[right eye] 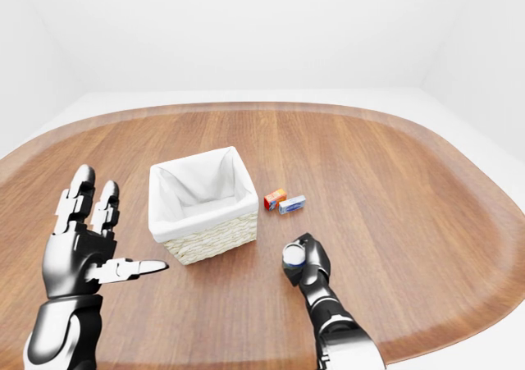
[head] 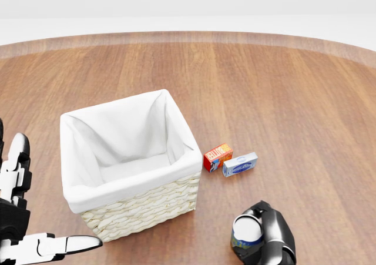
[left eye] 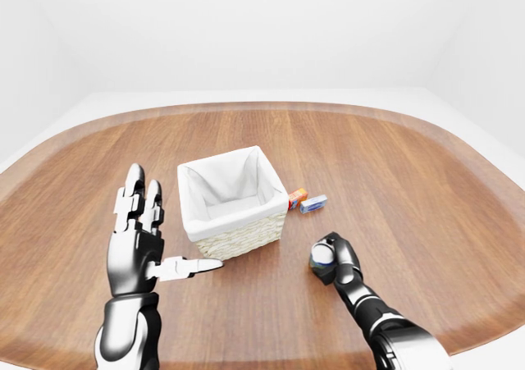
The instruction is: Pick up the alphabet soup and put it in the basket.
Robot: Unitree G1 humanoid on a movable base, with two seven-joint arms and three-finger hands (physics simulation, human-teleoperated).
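Note:
The alphabet soup can (head: 245, 234), with a pale lid and a blue label, stands on the wooden table below and right of the basket. My right hand (head: 264, 237) is wrapped round it, fingers closed on its side. The wicker basket (head: 138, 209) with a white cloth lining stands left of centre and holds nothing. My left hand (left eye: 143, 243) is open, fingers spread upward and thumb pointing right, to the left of the basket and apart from it.
A small orange-red box (head: 217, 157) and a small blue-white box (head: 239, 164) lie side by side just right of the basket, above the can. The round wooden table (left eye: 410, 173) stretches wide all around; its edge curves near the bottom of the eye views.

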